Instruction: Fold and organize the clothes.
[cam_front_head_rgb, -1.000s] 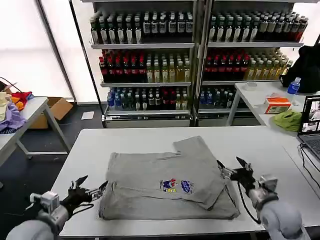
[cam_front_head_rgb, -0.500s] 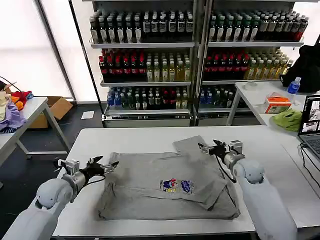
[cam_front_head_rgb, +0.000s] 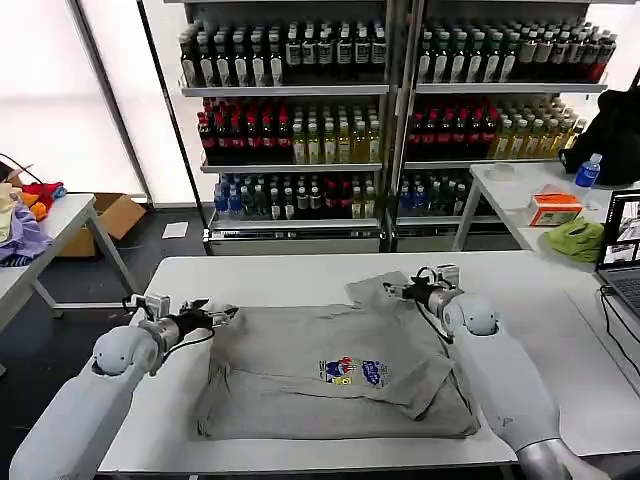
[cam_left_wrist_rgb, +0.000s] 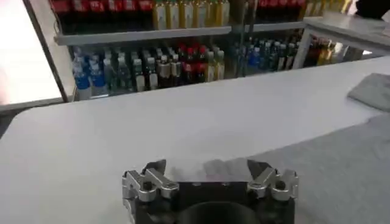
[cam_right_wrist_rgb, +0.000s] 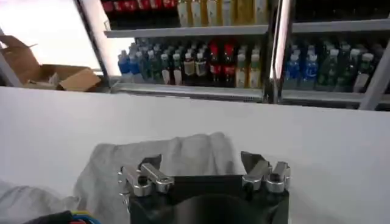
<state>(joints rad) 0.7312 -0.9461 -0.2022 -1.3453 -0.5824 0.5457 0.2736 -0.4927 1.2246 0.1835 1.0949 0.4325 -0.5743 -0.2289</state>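
Observation:
A light grey short-sleeved shirt (cam_front_head_rgb: 330, 365) lies partly folded on the white table (cam_front_head_rgb: 290, 275), its small multicoloured print (cam_front_head_rgb: 352, 371) facing up. One sleeve (cam_front_head_rgb: 378, 290) sticks out toward the far side. My left gripper (cam_front_head_rgb: 222, 314) is open at the shirt's far left corner, low over the table; in the left wrist view this gripper (cam_left_wrist_rgb: 207, 168) has the shirt's corner between its fingers and grey cloth (cam_left_wrist_rgb: 341, 161) beside it. My right gripper (cam_front_head_rgb: 392, 293) is open at the sleeve. The right wrist view shows it (cam_right_wrist_rgb: 201, 162) just over the sleeve (cam_right_wrist_rgb: 164, 152), holding nothing.
Shelves of bottles (cam_front_head_rgb: 300, 130) stand behind the table. A side table (cam_front_head_rgb: 520, 205) at the right carries a laptop (cam_front_head_rgb: 622, 250), a green cloth (cam_front_head_rgb: 575, 240) and an orange box (cam_front_head_rgb: 553, 210). Another table (cam_front_head_rgb: 40, 235) with clothes stands at the left, a cardboard box (cam_front_head_rgb: 115, 215) behind it.
Both arms swung from the near side of the shirt to its far side: left gripper to the far left corner, right gripper to the sleeve. The shirt has hardly shifted.

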